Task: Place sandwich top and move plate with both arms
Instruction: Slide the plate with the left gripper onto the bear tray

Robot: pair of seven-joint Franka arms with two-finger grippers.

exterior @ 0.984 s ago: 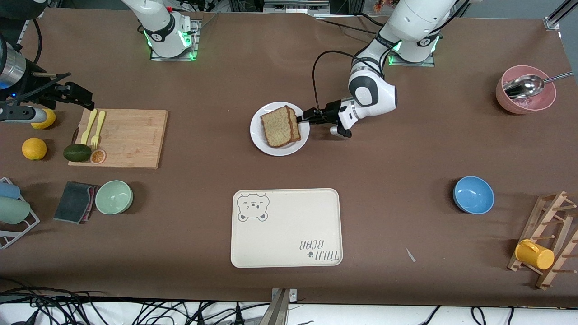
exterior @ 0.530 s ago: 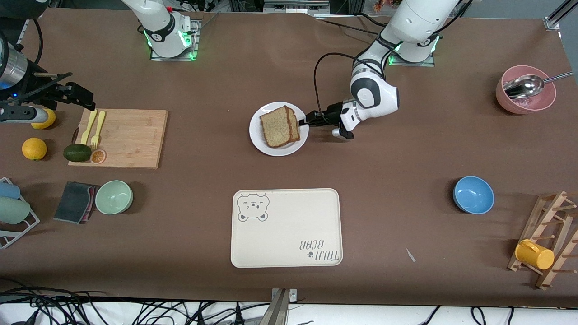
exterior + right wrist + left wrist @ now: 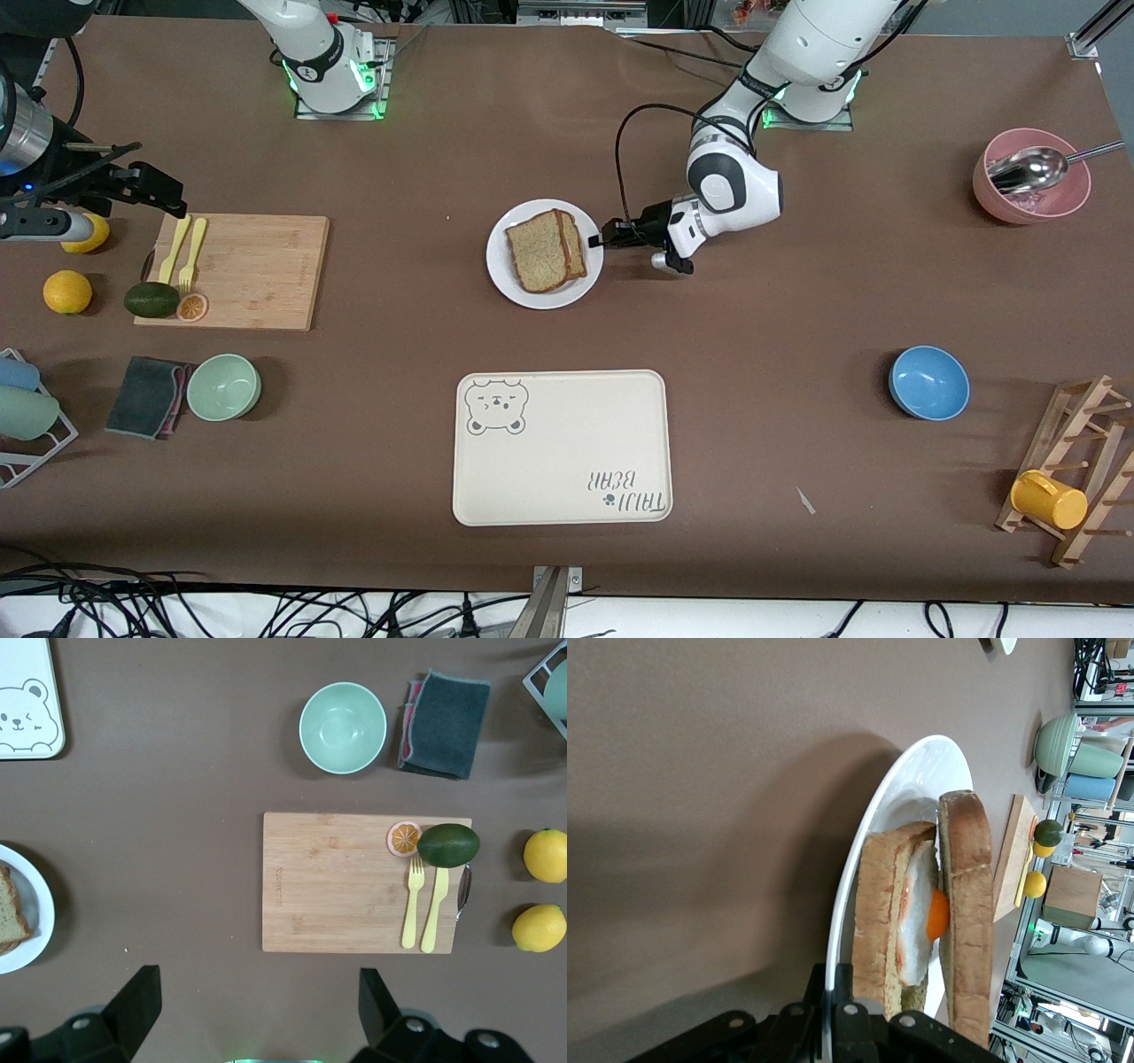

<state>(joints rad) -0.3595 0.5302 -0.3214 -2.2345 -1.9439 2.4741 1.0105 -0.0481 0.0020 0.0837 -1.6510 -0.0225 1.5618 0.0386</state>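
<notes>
On your brown bench (image 3: 797, 292), the white plate (image 3: 532, 297) lies mid-bench with the top slice (image 3: 537, 252) resting over the egg slice (image 3: 886, 930), your left end effector (image 3: 606, 237) clamped on the plate's rim while your right end effector (image 3: 257, 1005) waits, fingers apart, above the cutting board (image 3: 257, 270).

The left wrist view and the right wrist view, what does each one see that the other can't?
Only the left wrist view shows the fried egg tucked under the sandwich top, and the left tool shut on the plate's rim. Only the right wrist view shows the open right tool over the table. Both show the plate, the cutting board, the green bowl and two lemons.
</notes>
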